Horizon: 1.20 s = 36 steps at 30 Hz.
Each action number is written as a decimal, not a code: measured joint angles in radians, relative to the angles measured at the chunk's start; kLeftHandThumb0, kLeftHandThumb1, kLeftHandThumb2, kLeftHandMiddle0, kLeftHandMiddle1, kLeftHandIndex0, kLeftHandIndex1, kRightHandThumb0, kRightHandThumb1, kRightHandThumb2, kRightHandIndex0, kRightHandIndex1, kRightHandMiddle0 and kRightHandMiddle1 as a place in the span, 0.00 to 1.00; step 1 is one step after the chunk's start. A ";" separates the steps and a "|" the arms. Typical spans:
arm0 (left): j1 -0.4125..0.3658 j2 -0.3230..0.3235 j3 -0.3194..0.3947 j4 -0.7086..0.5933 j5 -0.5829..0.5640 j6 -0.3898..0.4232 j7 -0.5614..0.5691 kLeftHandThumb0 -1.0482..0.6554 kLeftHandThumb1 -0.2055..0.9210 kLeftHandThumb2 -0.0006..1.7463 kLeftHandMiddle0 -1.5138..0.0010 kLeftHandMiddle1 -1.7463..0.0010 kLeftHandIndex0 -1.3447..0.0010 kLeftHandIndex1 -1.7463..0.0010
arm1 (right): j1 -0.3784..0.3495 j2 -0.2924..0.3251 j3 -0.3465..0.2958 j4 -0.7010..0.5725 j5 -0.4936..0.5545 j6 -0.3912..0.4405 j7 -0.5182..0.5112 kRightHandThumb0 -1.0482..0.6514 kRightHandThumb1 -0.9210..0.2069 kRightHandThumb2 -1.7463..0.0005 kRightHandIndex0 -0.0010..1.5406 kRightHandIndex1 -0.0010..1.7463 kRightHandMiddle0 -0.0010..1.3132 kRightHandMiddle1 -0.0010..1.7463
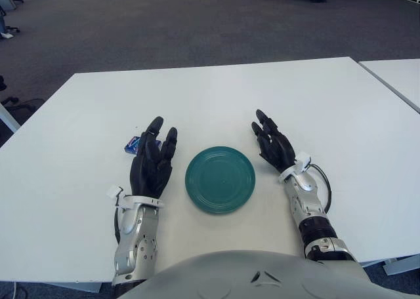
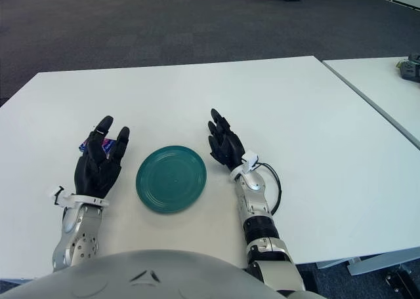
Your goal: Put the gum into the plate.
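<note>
A round green plate [image 1: 220,179] lies on the white table [image 1: 210,96], near its front edge. The gum [image 1: 133,143] is a small blue packet just left of the plate, mostly hidden behind my left hand's fingertips. My left hand [image 1: 154,156] hovers over the near side of the packet with its black fingers stretched out and spread, holding nothing. To the right of the plate shows my right hand [image 1: 273,143], fingers extended and holding nothing. The plate has nothing in it.
A second white table [image 1: 397,79] stands to the right across a narrow gap. Grey carpet and distant office clutter lie beyond the table's far edge.
</note>
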 measured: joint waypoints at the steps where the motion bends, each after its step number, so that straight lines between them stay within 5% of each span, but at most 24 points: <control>1: -0.004 0.003 0.001 -0.009 0.002 0.002 0.003 0.19 1.00 0.22 0.67 0.94 0.94 0.47 | -0.001 0.001 -0.001 0.001 0.001 0.000 0.000 0.21 0.00 0.70 0.00 0.00 0.01 0.01; 12: -0.196 0.156 0.095 -0.045 0.135 0.036 0.043 0.14 1.00 0.19 0.70 0.96 0.99 0.48 | -0.009 0.013 -0.007 0.010 0.010 0.008 -0.008 0.19 0.00 0.70 0.00 0.00 0.01 0.02; 23: -0.296 0.446 0.165 0.090 0.563 -0.187 0.040 0.03 1.00 0.23 0.74 0.98 1.00 0.46 | -0.017 0.023 -0.018 0.013 0.019 0.012 -0.011 0.17 0.00 0.72 0.00 0.00 0.02 0.04; 29: -0.316 0.668 0.146 0.182 0.761 -0.226 -0.040 0.00 1.00 0.26 0.83 0.99 1.00 0.59 | -0.025 0.025 -0.023 0.022 0.019 0.012 -0.011 0.15 0.00 0.73 0.01 0.00 0.01 0.05; 36: -0.438 0.893 0.026 0.435 0.950 -0.256 -0.147 0.00 1.00 0.26 0.89 1.00 1.00 0.76 | -0.031 0.030 -0.033 0.038 0.030 0.013 0.001 0.15 0.00 0.74 0.01 0.00 0.00 0.09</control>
